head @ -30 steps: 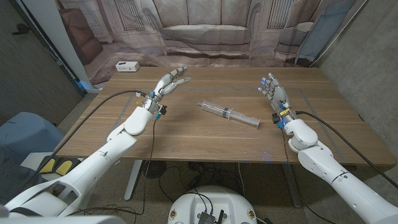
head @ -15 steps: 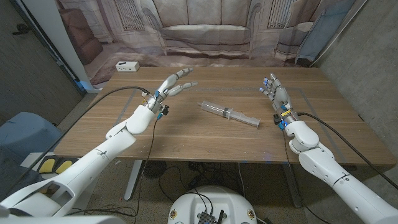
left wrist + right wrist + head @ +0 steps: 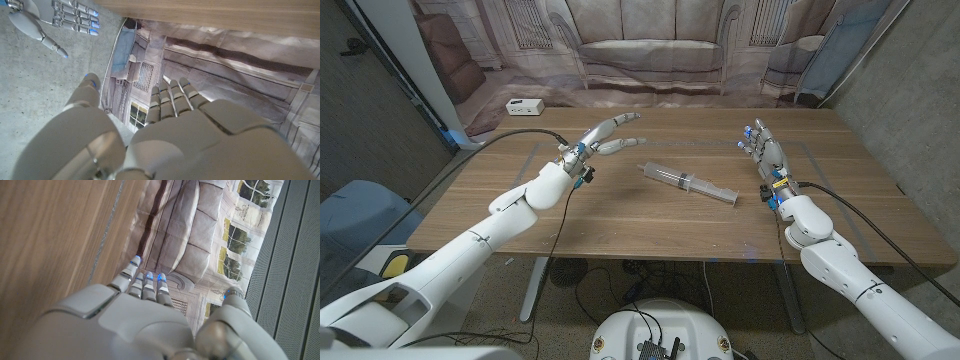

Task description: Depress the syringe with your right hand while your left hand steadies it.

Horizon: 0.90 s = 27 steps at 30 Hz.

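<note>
White box: small, at the table's far left corner, well apart from everything else; its details are too small for me to make out.
Left hand: I hold it above the table, left of the syringe and apart from it, my fingers spread and reaching toward the middle, holding nothing. It hovers well clear of the wood. In my left wrist view the syringe's spot is out of frame, and my fingertips point at the printed backdrop.
Syringe: clear, lying on the wood at mid-table, slanted, between my two hands and touched by neither. How far its plunger stands out is hard to read.
Right hand: near the syringe's right end but apart from it, fingers straight, slightly apart, gripping nothing. My right wrist view shows the hand beside bare wood, blue-tipped fingertips toward the backdrop; my thumb shows at the right, its tip in full view.
</note>
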Motion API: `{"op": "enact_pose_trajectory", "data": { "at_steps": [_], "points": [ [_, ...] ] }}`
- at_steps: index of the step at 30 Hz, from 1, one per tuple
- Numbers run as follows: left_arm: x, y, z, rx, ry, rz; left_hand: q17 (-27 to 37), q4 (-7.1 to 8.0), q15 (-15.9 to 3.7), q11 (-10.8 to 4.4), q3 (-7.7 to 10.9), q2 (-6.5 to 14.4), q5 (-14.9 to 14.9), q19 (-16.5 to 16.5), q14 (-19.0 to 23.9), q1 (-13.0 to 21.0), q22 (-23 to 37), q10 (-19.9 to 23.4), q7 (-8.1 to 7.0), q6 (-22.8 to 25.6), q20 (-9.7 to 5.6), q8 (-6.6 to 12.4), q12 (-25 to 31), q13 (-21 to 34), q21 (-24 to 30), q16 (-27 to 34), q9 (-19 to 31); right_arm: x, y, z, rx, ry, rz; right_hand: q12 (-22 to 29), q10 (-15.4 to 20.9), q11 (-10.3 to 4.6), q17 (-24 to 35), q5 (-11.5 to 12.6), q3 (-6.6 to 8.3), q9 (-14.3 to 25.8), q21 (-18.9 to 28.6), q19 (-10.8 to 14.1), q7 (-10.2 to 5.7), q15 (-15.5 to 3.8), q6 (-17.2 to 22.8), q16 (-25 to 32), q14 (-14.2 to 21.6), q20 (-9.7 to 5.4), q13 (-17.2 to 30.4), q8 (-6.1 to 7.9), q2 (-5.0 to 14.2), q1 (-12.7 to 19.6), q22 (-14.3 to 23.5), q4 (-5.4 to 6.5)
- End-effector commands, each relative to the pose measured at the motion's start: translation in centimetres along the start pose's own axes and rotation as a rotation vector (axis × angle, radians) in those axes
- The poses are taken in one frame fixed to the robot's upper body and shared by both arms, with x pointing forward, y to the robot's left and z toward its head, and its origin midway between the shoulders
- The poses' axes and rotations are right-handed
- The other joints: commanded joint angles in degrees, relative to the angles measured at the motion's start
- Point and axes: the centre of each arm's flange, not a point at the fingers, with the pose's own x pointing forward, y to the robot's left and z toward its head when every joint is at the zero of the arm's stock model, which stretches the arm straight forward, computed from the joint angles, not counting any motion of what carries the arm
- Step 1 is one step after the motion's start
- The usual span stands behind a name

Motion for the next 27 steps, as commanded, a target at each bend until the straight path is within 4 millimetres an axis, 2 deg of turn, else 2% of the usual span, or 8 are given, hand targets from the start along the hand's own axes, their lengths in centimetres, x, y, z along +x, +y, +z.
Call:
{"op": "enact_pose_trajectory", "data": {
  "at_steps": [1, 9, 21, 27],
  "points": [
    [1.2, 0.7, 1.0, 0.117, -0.005, -0.050, 0.09, -0.56, -0.78, -1.42, 0.63, -0.39, 0.29, 1.08, 0.38, 2.50, 0.22, 0.48, -0.91, 0.13, -0.06, -0.10, 0.17, 0.36, -0.39, -0.18, 0.25, -0.2, 0.1, 0.2, -0.004, -0.003, -0.008, -0.08, 0.39, 0.14, 0.06, -0.39, 0.35, 0.09, -0.33, 0.30, 0.14, 0.50, 0.48, -0.07, 0.25, 0.17, 0.19, -0.18, 0.58, 0.50, 0.16, -0.25],
    [1.8, 0.8, 1.7, 0.186, -0.001, -0.075, 0.09, -0.52, -1.07, -1.84, 0.66, -1.36, 0.43, 1.88, 1.37, 4.46, 0.22, 1.67, -1.29, 1.33, -0.04, 0.31, 0.44, 0.42, -0.75, -0.02, 0.27, -0.5, 0.2, 0.2, 0.007, -0.013, -0.018, -0.17, 0.44, 0.08, 0.05, -0.44, 0.51, 0.09, -0.41, 0.38, 0.09, 0.54, 0.48, -0.08, 0.37, 0.18, 0.20, -0.21, 0.86, 0.79, 0.16, -0.34],
    [3.5, 0.9, 2.6, 0.290, -0.017, -0.154, 0.08, -0.29, -1.22, -1.75, 0.59, -1.82, 0.49, 2.03, 1.22, 5.42, 0.24, 1.68, -1.49, 1.47, -0.06, 0.20, 0.29, 0.46, -1.15, -0.25, 0.29, -0.7, 0.1, -0.2, 0.020, -0.004, -0.024, -0.30, 0.62, 0.14, 0.03, -0.57, 0.71, 0.09, -0.55, 0.53, 0.14, 0.58, 0.72, -0.14, 0.52, 0.22, 0.21, -0.18, 1.19, 1.29, 0.16, -0.52],
    [4.0, 1.0, 2.9, 0.346, -0.023, -0.183, 0.07, -0.09, -1.77, -2.51, 0.53, -2.12, 0.57, 2.63, 2.33, 6.41, 0.26, 2.80, -1.85, 2.43, -0.27, 0.38, 0.56, 0.49, -1.42, 0.00, 0.30, -0.7, 0.0, -0.3, 0.029, -0.001, -0.025, -0.38, 0.65, 0.18, 0.02, -0.64, 0.78, 0.10, -0.63, 0.57, 0.09, 0.61, 0.77, -0.19, 0.51, 0.21, 0.22, -0.19, 1.32, 1.48, 0.16, -0.59]
  ]
}}
